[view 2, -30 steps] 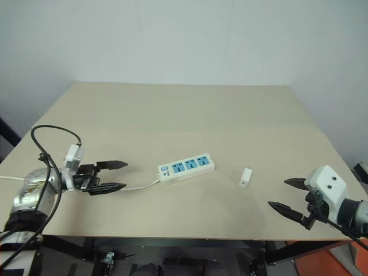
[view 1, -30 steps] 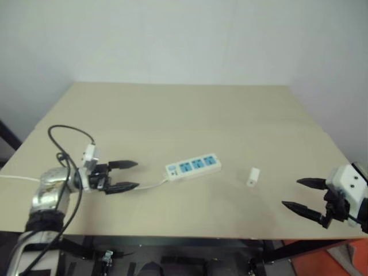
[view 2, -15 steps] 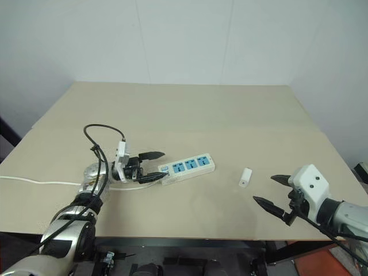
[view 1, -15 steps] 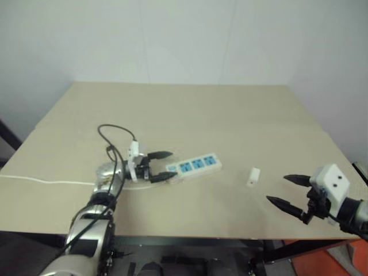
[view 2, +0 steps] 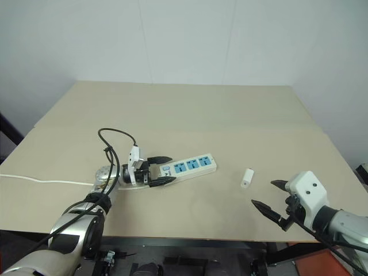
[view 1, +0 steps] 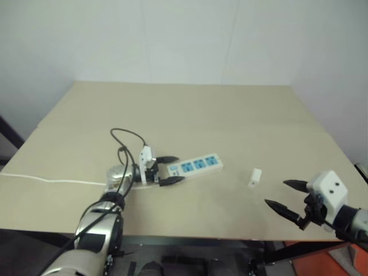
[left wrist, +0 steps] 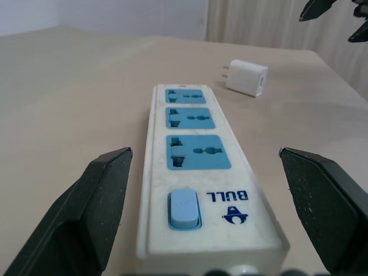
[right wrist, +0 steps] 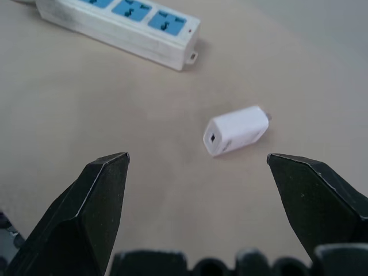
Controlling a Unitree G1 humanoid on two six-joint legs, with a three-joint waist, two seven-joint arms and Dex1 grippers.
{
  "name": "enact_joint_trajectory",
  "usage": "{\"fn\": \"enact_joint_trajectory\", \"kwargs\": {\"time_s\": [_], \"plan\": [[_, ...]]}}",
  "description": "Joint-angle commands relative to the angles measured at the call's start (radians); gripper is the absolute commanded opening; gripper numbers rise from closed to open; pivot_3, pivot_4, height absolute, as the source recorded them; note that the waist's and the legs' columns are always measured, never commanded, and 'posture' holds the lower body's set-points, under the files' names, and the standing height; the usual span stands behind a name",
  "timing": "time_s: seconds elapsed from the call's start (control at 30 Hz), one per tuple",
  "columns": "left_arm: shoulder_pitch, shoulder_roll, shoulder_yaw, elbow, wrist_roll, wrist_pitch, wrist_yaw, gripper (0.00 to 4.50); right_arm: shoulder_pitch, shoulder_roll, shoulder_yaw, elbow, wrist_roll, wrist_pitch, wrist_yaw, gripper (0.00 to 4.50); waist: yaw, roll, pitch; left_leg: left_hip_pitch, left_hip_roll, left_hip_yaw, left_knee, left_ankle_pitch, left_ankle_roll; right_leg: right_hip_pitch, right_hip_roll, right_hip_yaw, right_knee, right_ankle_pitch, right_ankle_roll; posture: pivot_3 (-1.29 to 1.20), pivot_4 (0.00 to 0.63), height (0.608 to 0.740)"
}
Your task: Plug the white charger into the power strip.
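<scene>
**Bracing the strip and approaching the charger**

The power strip [view 1: 194,165] lay mid-tabletop [view 1: 184,109], its switch end between the wide-spread fingers of the left gripper [view 1: 168,171], not yet clamped. The white charger [view 1: 254,177] lay on its side well apart from the strip's far end, prongs visible in the left wrist view. The right gripper [view 1: 285,195], also wide open, hovered near it. A sound grasp would take the charger across its flat sides, leaving the prongs free.

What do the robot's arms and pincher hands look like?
The left arm is shiny silver metal with black bands and looping black cables. Each end effector, left and right, has two pointed black fingers. The right one sits on a white boxy wrist with small dots.
</scene>
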Motion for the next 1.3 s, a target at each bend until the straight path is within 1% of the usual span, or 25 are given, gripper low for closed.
{"fn": "enact_joint_trajectory", "kwargs": {"time_s": [0.03,0.27,0.4,0.53,0.67,0.87,0.9,1.0,1.2,1.3], "plan": [[-0.006,0.002,-0.014,0.004,0.036,-0.031,-0.006,4.45,0.005,-0.005,-0.069,-0.023,0.015,0.008,-0.012,4.5,0.0,0.0,0.0,0.0,0.0,0.0,0.0,0.0,0.0,0.0,0.0,0.0,0.0,0.0,0.0,0.0,0.15,0.74],[0.014,0.007,-0.01,0.015,0.062,-0.039,0.027,4.45,0.012,0.001,-0.054,-0.02,0.0,0.003,-0.025,4.5,0.0,0.0,0.0,0.001,0.0,0.0,0.0,0.0,0.0,0.001,0.0,0.0,0.0,0.0,0.0,0.0,0.15,0.74],[0.028,0.008,-0.028,0.027,0.113,-0.097,0.121,4.45,0.008,0.008,-0.04,-0.023,-0.003,0.004,-0.038,4.5,0.001,0.0,0.0,0.001,0.0,0.0,0.0,0.0,0.0,0.001,0.0,0.0,0.0,0.0,0.0,0.0,0.15,0.74],[0.024,-0.015,0.011,0.037,0.084,-0.063,0.161,4.45,0.009,0.006,-0.04,-0.026,0.003,0.007,-0.044,4.5,0.003,0.001,-0.001,0.001,0.0,0.0,0.0,0.0,0.0,0.001,0.0,0.0,0.0,0.0,0.001,0.0,0.15,0.74],[0.021,-0.022,0.018,0.038,0.083,-0.058,0.153,4.45,0.015,0.005,-0.041,-0.027,0.003,0.008,-0.043,4.5,0.004,0.001,-0.001,0.001,0.0,0.0,0.0,0.0,0.0,0.002,0.0,0.0,0.0,0.0,0.001,0.0,0.15,0.74],[0.019,-0.02,0.02,0.041,0.083,-0.024,0.089,4.45,0.015,0.0,-0.039,-0.026,-0.001,0.009,-0.045,4.5,0.003,0.001,-0.001,0.001,0.0,0.0,0.0,0.0,0.0,0.002,0.0,0.0,0.0,0.0,0.001,0.0,0.15,0.74],[0.02,-0.02,0.021,0.041,0.083,-0.021,0.084,4.06,0.015,0.0,-0.039,-0.025,-0.001,0.009,-0.045,4.5,0.003,0.001,-0.001,0.001,0.0,0.0,0.0,0.0,0.0,0.002,0.0,0.0,0.0,0.0,0.001,0.0,0.15,0.74],[0.021,-0.013,0.019,0.042,0.086,-0.006,0.055,3.31,0.013,0.0,-0.037,-0.025,-0.002,0.009,-0.048,4.5,0.003,0.001,-0.001,0.001,0.0,0.0,0.0,0.0,0.0,0.001,0.0,0.0,0.0,0.0,0.001,0.0,0.15,0.74],[0.021,-0.008,0.001,0.038,0.11,-0.024,0.069,3.29,0.001,-0.007,-0.027,-0.025,-0.001,0.017,-0.05,4.5,0.002,0.001,-0.001,0.001,0.0,0.0,0.0,0.0,0.0,0.001,0.0,0.0,0.0,0.0,0.001,0.0,0.15,0.74],[0.018,-0.005,-0.009,0.03,0.114,-0.037,0.038,3.29,-0.031,-0.044,-0.015,-0.007,-0.01,0.015,-0.033,4.5,0.002,0.001,-0.001,0.001,0.0,0.0,0.0,0.0,0.0,0.001,0.0,0.0,0.0,0.0,0.001,0.0,0.15,0.74]]}}
